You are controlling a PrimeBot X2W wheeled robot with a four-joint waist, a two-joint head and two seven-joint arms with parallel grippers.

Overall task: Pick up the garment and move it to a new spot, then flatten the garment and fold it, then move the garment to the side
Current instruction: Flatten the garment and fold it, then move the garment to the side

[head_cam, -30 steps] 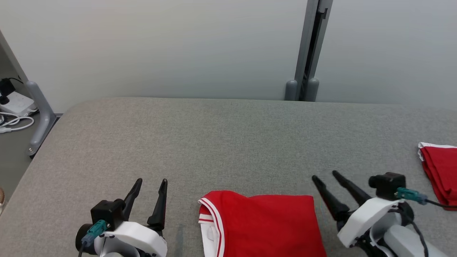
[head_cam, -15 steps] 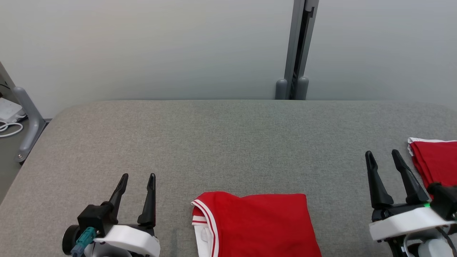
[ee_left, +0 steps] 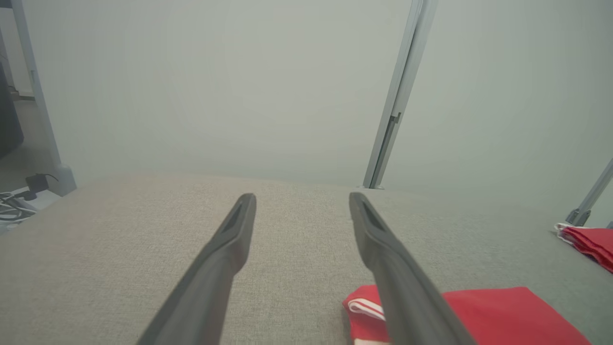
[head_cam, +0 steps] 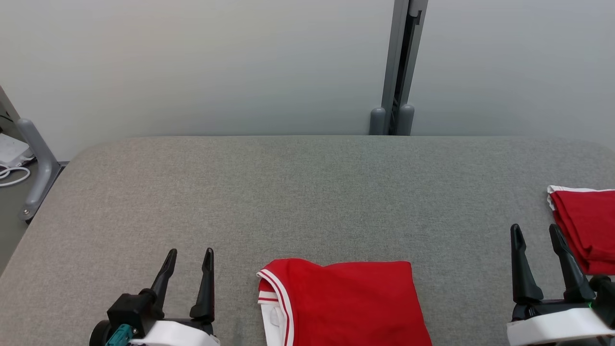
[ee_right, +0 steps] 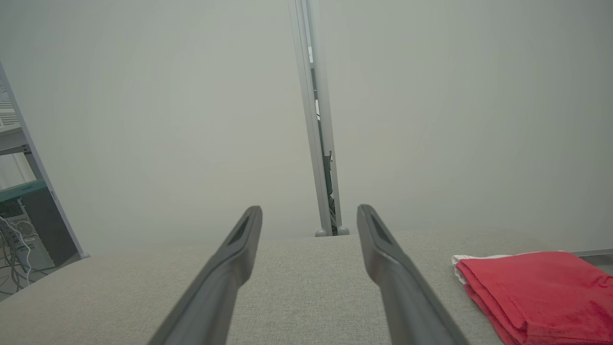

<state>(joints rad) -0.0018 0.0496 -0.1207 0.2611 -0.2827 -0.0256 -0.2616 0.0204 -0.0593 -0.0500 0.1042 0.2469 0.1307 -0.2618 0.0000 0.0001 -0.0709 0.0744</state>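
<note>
A folded red garment with white-striped trim lies at the near middle of the grey padded table; the left wrist view has it at the lower right. To its left my left gripper stands open and empty, fingers pointing away. My right gripper is open and empty at the lower right, just left of a second folded red garment, which lies at the right edge. That second garment lies to the right of the right fingers in the right wrist view.
A pale wall with a grey vertical post stands behind the table. At the far left a grey frame leg and white cables sit off the table's edge. The table's rounded far corners show on both sides.
The right gripper swung from beside the near garment out to the right and drew back, fingers now straight ahead. The left gripper drew back slightly. The camera view shifted a little.
</note>
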